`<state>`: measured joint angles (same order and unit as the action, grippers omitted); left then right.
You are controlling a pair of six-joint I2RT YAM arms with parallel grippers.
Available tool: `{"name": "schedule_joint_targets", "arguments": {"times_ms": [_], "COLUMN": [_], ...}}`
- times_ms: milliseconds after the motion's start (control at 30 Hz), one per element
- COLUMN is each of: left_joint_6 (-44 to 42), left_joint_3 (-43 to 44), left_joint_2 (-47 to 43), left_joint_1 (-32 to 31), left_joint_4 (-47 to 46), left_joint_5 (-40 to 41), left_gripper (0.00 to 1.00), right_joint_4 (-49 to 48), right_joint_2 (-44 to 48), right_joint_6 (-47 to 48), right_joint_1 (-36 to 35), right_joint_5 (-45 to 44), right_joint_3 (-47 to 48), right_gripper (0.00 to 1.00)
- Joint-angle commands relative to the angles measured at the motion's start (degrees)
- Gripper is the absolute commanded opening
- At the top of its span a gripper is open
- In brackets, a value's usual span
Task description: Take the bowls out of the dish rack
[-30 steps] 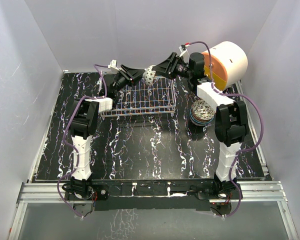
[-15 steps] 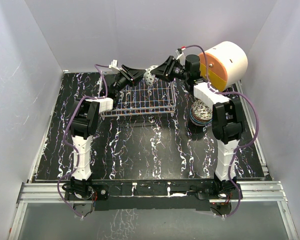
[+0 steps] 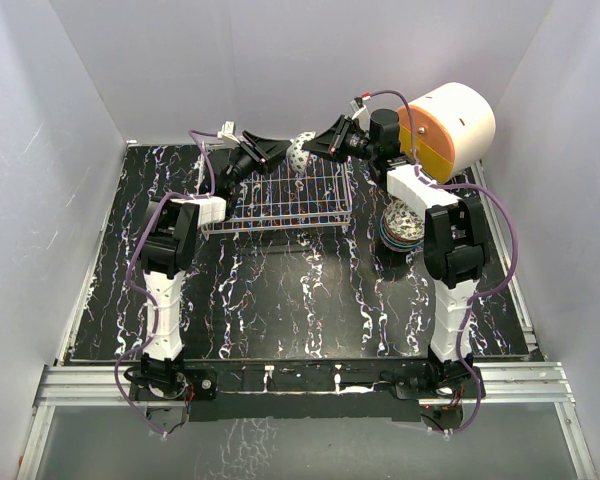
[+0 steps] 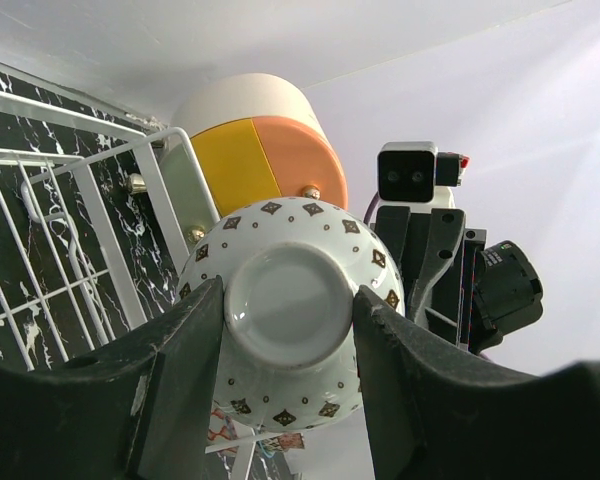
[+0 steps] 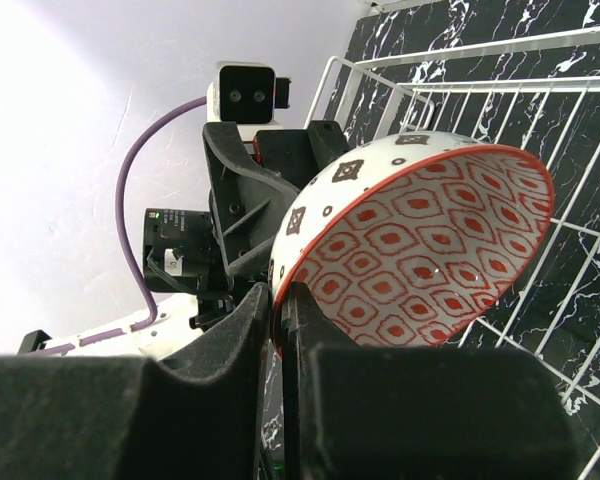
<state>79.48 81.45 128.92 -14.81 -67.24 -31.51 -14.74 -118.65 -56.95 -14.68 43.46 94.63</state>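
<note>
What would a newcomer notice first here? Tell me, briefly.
First, the bowl over the far edge of the rack, gripped by both arms at once. The left gripper spans its foot ring and the right gripper pinches its rim. Next come the big white cylinder with an orange-yellow face at the far right, and the stack of bowls just right of the rack.

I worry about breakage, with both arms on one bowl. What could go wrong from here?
The left gripper holds the bowl only by its small foot ring, the right gripper only by its thin rim. If one releases too early, the bowl could drop onto the rack below. If both pull while clamped, it could twist loose.
</note>
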Motion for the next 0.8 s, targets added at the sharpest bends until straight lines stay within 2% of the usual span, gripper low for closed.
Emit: {"name": "schedule_joint_targets", "arguments": {"times_ms": [0, 233, 500, 767], "left_joint_6": [-0.1, 2.2, 1.2, -4.6], "left_joint_3": [0.2, -0.6, -1.7, -2.6], "left_joint_2": [-3.0, -2.1, -2.7, -4.7], "left_joint_1": [-0.3, -0.1, 0.5, 0.5], "left_joint_4": [-4.6, -8.4, -8.3, -3.4], "left_joint_5": [0.2, 0.8, 1.4, 2.1], "left_gripper": [0.3, 0.57, 0.65, 0.7], "right_joint_4": [-2.7, -0.8, 4.6, 17.5], "right_joint_2": [1.4, 2.9, 7.5, 15.1], "right_joint_6": [0.6, 2.9, 8.2, 22.2], "right_joint_1": [-0.2, -0.2, -0.2, 0.0], "right_joint_5": [0.6, 0.5, -0.4, -8.2], "right_joint_3": [2.3, 2.2, 1.6, 0.1], "right_gripper": [0.07, 0.07, 0.07, 0.07]}}
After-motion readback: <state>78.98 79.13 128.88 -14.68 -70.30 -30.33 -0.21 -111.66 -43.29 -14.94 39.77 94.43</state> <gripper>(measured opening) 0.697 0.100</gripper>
